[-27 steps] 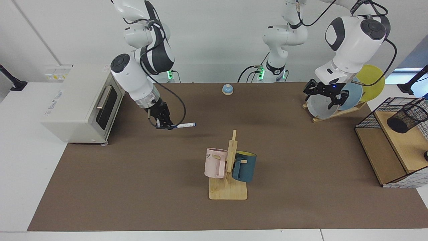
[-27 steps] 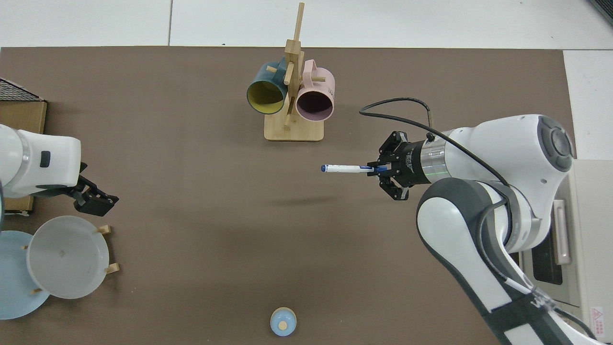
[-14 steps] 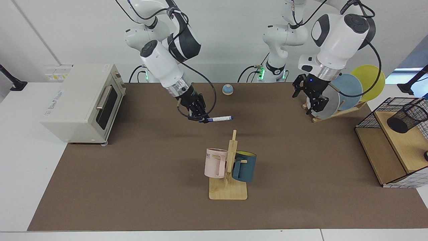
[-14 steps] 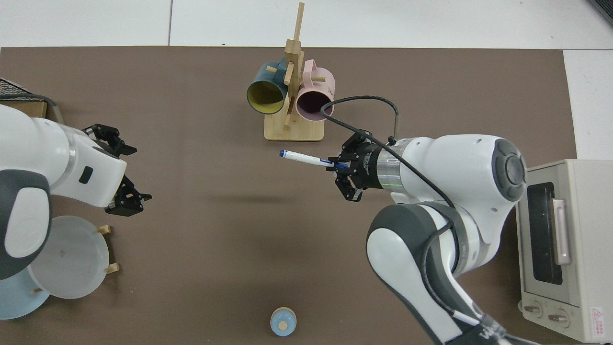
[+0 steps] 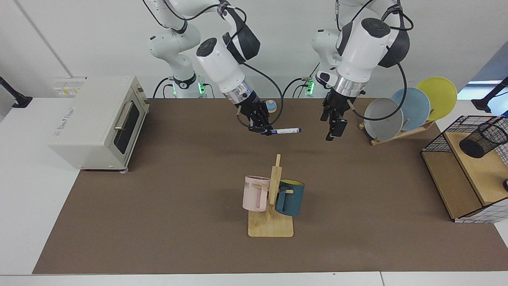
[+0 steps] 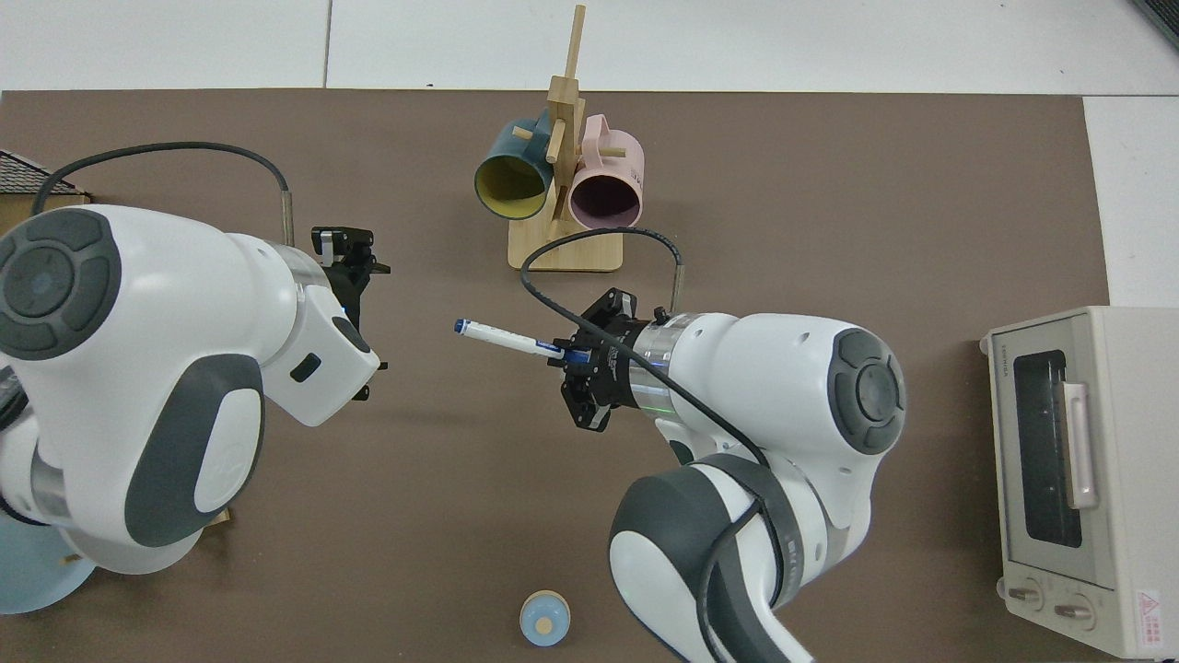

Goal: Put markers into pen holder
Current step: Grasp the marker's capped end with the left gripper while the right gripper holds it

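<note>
Right gripper [image 5: 265, 131] is pinching the slim white marker [image 5: 286, 130] by its blue end; it's light, stiff, slippery. Left gripper [image 5: 334, 126] is hanging open, empty.

Wire basket [image 5: 436, 140]: cut by facing view's edge. Pen holder [image 5: 482, 140]: interior unreadable. Left end effector [image 6: 355, 267]: lower finger hidden under its arm in top view. Blue plate [image 6: 37, 580]: cropped.

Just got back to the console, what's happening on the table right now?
The right gripper holds the marker by one end, level above the mat's middle. The left gripper hangs open just beyond the marker's free tip, apart from it; this looks like a handover setup. The pen holder sits upright in the wire basket, with no marker visible in it.
</note>
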`<state>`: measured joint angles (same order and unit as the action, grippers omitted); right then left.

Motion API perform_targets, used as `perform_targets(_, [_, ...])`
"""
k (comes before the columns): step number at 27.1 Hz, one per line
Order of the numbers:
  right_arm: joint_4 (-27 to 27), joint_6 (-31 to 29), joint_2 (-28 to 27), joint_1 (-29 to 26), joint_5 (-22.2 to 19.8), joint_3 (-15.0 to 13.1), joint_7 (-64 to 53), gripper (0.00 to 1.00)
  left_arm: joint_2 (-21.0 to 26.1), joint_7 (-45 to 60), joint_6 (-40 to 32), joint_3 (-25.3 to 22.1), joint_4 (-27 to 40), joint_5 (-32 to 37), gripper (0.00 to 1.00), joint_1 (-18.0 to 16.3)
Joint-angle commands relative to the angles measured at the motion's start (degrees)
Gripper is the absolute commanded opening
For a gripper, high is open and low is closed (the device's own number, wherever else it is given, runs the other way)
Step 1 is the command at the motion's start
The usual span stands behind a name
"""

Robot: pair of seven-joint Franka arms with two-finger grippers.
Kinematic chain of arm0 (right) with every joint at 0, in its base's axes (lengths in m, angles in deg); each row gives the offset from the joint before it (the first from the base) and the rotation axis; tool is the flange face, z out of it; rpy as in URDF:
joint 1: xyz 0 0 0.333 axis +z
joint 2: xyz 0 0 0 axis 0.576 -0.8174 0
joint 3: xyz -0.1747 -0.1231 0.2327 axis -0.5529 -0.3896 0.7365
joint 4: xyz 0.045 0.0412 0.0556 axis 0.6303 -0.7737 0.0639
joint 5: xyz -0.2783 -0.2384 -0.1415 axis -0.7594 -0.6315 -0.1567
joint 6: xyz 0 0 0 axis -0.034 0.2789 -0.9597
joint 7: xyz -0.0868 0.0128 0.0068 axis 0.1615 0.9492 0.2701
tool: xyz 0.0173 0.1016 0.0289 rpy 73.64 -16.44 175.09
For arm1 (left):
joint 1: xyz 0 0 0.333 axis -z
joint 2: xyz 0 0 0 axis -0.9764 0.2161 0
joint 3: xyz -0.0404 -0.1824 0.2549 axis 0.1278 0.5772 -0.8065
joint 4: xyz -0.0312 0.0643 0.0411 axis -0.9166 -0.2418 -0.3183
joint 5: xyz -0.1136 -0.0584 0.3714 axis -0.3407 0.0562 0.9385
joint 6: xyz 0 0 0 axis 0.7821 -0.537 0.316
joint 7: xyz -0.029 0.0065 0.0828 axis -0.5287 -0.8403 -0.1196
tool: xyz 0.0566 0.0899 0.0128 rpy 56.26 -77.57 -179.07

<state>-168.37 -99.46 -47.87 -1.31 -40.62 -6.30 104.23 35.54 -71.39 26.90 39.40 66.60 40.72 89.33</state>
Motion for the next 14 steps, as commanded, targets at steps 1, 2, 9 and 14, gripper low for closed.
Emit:
perform_targets(1, [-1.25, -0.84, 1.17, 1.56, -1.78, -0.35, -6.3, 0.0, 1.4, -2.27, 2.23, 1.34, -1.65, -0.58, 1.0, 0.32])
perform_targets(2, [-1.51, -0.75, 1.44, 1.56, -1.78, -0.35, -7.89, 0.0, 1.58, -2.0, 2.76, 2.04, -2.09, -0.58, 1.0, 0.24])
perform_targets(9, [-1.86, -0.75, 1.7, 2.09, -1.69, -0.26, -8.18, 0.0, 1.85, -1.38, 1.27, 3.02, -0.78, -0.58, 1.0, 0.32])
perform_targets(14, [-2.13, -0.49, 2.05, 2.62, -1.51, -0.35, -8.0, 0.0, 1.06, 1.85, -1.8, 3.63, 0.45, -0.58, 1.0, 0.23])
